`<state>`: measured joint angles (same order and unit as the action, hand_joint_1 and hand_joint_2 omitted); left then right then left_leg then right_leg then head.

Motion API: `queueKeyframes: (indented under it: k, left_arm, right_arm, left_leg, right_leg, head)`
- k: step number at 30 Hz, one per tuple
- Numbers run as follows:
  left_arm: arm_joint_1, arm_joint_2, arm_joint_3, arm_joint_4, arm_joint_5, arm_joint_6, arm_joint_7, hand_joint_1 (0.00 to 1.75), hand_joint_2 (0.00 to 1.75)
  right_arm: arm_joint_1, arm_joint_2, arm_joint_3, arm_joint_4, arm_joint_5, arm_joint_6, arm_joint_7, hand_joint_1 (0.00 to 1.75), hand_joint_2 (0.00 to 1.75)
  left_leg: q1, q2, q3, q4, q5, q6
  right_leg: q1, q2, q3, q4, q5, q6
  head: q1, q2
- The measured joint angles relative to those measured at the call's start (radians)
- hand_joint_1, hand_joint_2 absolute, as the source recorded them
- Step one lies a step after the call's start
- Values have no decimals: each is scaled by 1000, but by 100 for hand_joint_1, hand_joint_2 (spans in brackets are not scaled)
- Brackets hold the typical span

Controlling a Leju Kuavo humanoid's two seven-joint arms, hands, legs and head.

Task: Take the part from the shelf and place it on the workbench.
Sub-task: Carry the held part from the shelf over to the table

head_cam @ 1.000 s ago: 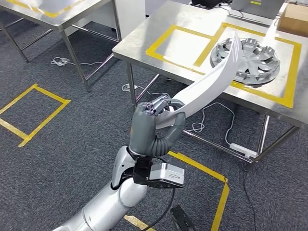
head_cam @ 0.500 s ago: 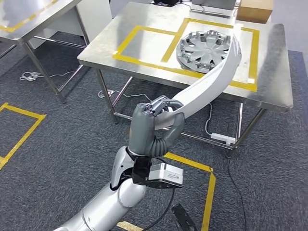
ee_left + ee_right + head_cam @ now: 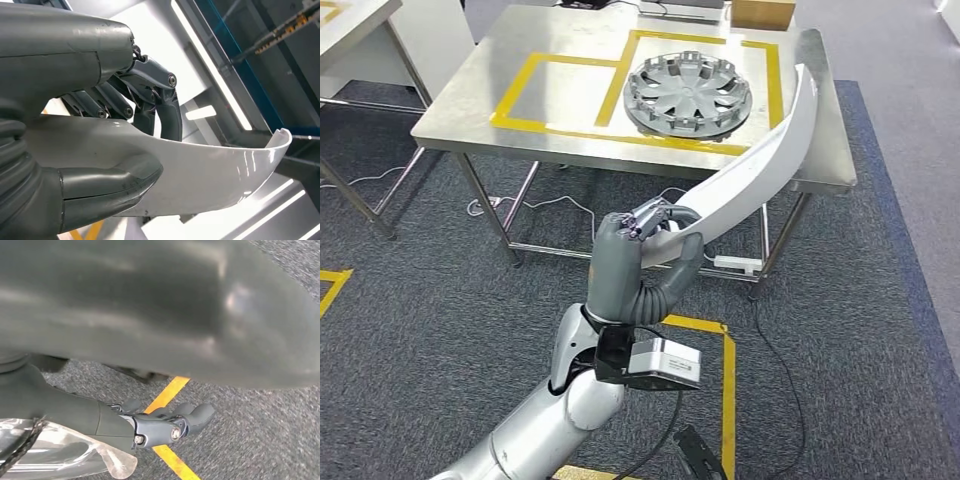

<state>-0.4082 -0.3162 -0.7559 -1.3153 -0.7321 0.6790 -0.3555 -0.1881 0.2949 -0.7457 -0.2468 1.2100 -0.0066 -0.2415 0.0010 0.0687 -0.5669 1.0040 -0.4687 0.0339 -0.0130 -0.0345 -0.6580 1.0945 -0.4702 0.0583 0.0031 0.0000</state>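
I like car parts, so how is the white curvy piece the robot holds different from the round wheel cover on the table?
The white piece is long, narrow and curved; the wheel cover is round with spokes. The white piece is glossy white; the wheel cover is silver-grey. The left hand grips the white piece up in the air; the wheel cover lies flat on the table, untouched.

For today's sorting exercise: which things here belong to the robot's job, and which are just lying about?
Job: white trim part; left hand holding it; workbench.

Lying about: wheel cover; cardboard box; power strip; floor cables.
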Motion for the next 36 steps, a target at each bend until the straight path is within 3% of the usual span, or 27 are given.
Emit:
queueKeyframes:
  k: [2, 4, 6, 8, 10, 11, 12, 13, 15, 17, 20, 22, 25, 26, 27, 28, 30, 31, 33, 35, 36]
  left_arm:
    - [0, 0, 0, 0, 0, 0, 0, 175, 175]
    - [-1, 0, 0, 0, 0, 0, 0, 175, 175]
    - [-1, 0, 0, 0, 0, 0, 0, 175, 175]
    - [-1, 1, 0, 0, 0, 1, 0, 175, 175]
    - [0, 3, 0, 0, 0, 1, 0, 175, 175]
    - [0, 4, 1, 0, 0, 1, 0, 175, 175]
    - [0, 4, 1, 0, 1, 1, 0, 175, 175]
    - [0, 4, 1, 0, 1, 1, 0, 175, 175]
    - [0, 3, 1, 0, 2, 1, 0, 175, 175]
    - [0, 3, 1, 0, 2, 1, 0, 175, 175]
    - [1, 1, 0, 0, 1, 1, 0, 175, 175]
    - [0, 0, 0, 0, 0, 1, 0, 175, 175]
    - [-2, -1, 0, 0, 0, 0, 0, 175, 175]
    - [-1, -1, 0, 0, 0, 0, 0, 175, 175]
    - [-1, -1, 0, 0, 0, 0, 0, 175, 175]
    - [-1, -1, 0, 0, 0, 0, 0, 175, 175]
    - [-1, -1, 0, 0, 0, 0, 0, 175, 175]
    - [-2, 0, 0, 0, 0, 0, 0, 175, 175]
    - [-2, 0, 0, 0, 0, 0, 0, 175, 175]
    - [-2, 0, 0, 0, 0, 0, 1, 175, 175]
    - [-2, 0, 0, 0, 0, 0, 1, 175, 175]
  right_arm:
    - [-3, 0, 0, 0, 0, 0, 0, 0, 0]
    - [-2, 0, 0, 0, 0, 0, 0, 0, 0]
    - [0, 0, 0, 0, 0, 0, 0, 0, 0]
    - [-1, 0, 0, 0, 0, 0, 0, 0, 0]
    - [-2, 0, 0, 0, 0, 0, 0, 0, 0]
    - [-1, 0, 0, 0, 0, 0, 0, 0, 0]
    - [0, 0, 0, 0, 0, 0, 0, 0, 0]
    - [0, 0, 0, 0, 0, 0, 0, 0, 0]
    - [1, 0, 0, 0, 0, 0, 0, 0, 0]
    - [0, 2, 0, 0, 0, 0, 0, 0, 0]
    - [1, 2, 0, 0, 0, 1, 0, 0, 0]
    - [0, 2, 0, 0, 0, 1, 0, 0, 0]
    - [-1, 2, 0, -1, 0, 0, 0, 0, 0]
    - [1, 1, 0, -1, 0, 0, 0, 0, 0]
    - [3, 1, 0, -1, 0, 0, 0, 0, 0]
    - [5, 1, 0, -1, 0, 0, 0, 0, 0]
    - [6, 0, 0, -1, 0, 0, 0, 0, 0]
    - [6, 1, 0, 0, 0, 0, 0, 0, 0]
    - [3, 1, 0, 0, 0, 0, 0, 0, 0]
    - [3, 1, 0, 0, 0, 0, 0, 0, 0]
    - [5, 1, 0, 0, 0, 0, 0, 0, 0]
  left_leg:
    - [-6, 15, 0, 5, -5, -9]
    - [-8, 30, 1, 8, -8, -16]
    - [-3, 15, -2, 24, -23, -26]
    - [2, -29, -38, 107, -70, -33]
    - [2, -55, -108, 244, -125, -33]
    - [2, -59, -135, 292, -134, -31]
    - [1, -61, -147, 304, -123, -27]
    - [-1, -62, -139, 276, -92, -20]
    - [-10, -66, -87, 146, -12, -2]
    - [-19, -70, -42, 43, 22, 12]
    - [-21, -71, -23, 1, 14, 18]
    - [-15, -71, -4, -12, 13, 23]
    - [-13, -68, 13, -15, 1, 25]
    - [-13, -68, 17, -15, -5, 24]
    - [-12, -68, 24, -15, -11, 22]
    - [-11, -68, 34, -15, -19, 19]
    - [-7, -67, 59, -15, -38, 11]
    - [-7, -67, 69, -15, -47, 5]
    - [-9, -65, 72, -17, -57, -5]
    - [-11, -63, 70, -14, -58, -13]
    - [-10, -63, 60, 7, -53, -17]
  right_leg:
    - [5, -22, 48, -80, 19, -14]
    - [7, -9, 48, -87, 18, -32]
    - [6, 7, 48, -88, 17, -46]
    - [4, 22, 52, -89, 14, -58]
    - [7, 34, 56, -89, 10, -66]
    - [10, 41, 59, -89, 8, -68]
    - [13, 47, 63, -88, 6, -69]
    - [15, 54, 68, -88, 3, -69]
    - [17, 63, 81, -89, -4, -67]
    - [17, 68, 86, -90, -10, -60]
    - [15, 66, 83, -83, -4, -43]
    - [14, 59, 65, -46, -19, -34]
    - [9, 47, -35, 122, -89, -20]
    - [6, 45, -71, 171, -102, -15]
    - [4, 44, -92, 188, -95, -12]
    - [1, 43, -92, 165, -66, -9]
    - [-4, 36, -44, 39, 21, 1]
    - [-4, 32, -20, -22, 46, 2]
    - [1, 29, 6, -79, 49, -13]
    - [4, 32, 17, -89, 39, -37]
    - [3, 35, 23, -91, 35, -44]
  head:
    - [-4, 0]
    - [-7, 0]
    - [-6, 0]
    - [-8, 0]
    - [-10, 0]
    - [-10, 0]
    - [-10, 0]
    - [-9, 0]
    - [-9, 0]
    - [-8, 0]
    - [-8, 0]
    - [-5, 0]
    - [-1, 0]
    - [-1, 0]
    - [-1, 0]
    - [-1, 0]
    - [-1, 0]
    - [0, 0]
    - [0, 0]
    - [-3, 0]
    - [-5, 0]
